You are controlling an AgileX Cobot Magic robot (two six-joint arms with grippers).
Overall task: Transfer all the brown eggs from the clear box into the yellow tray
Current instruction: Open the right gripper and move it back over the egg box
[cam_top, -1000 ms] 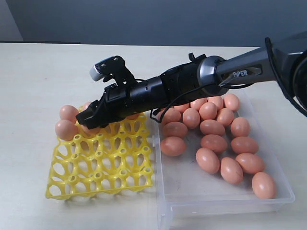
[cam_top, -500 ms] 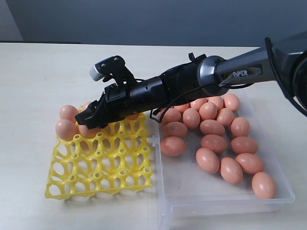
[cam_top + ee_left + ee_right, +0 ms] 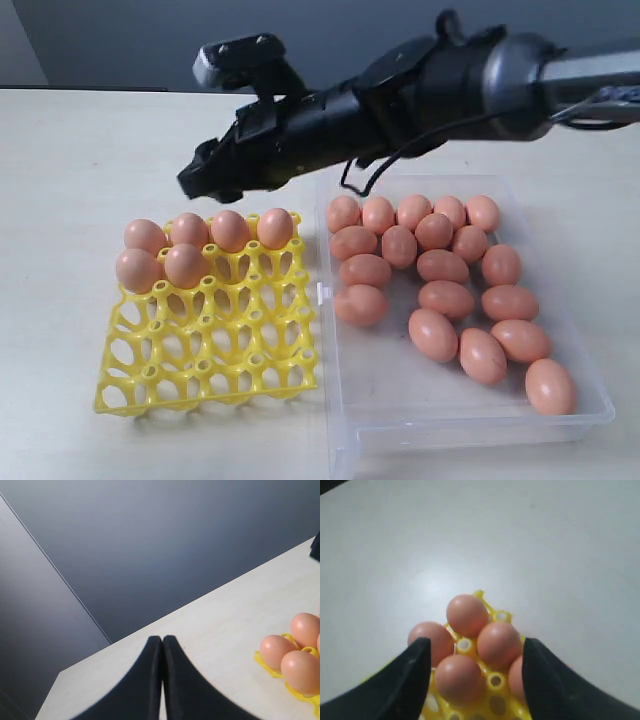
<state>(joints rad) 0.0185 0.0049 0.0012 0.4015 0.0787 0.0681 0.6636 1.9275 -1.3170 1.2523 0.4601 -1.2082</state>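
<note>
Your yellow tray, lower left, holds six brown eggs upright in its top rows. The clear box, right, holds the rest, lying sideways. The right gripper gapes empty above the tray; the left gripper is pinched together, empty.

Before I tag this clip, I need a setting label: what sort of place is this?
Likely a robotics lab bench, not a kitchen: a pale table against a plain grey wall, a robot arm reaching over it, and eggs, a yellow tray and a clear box laid out.
</note>
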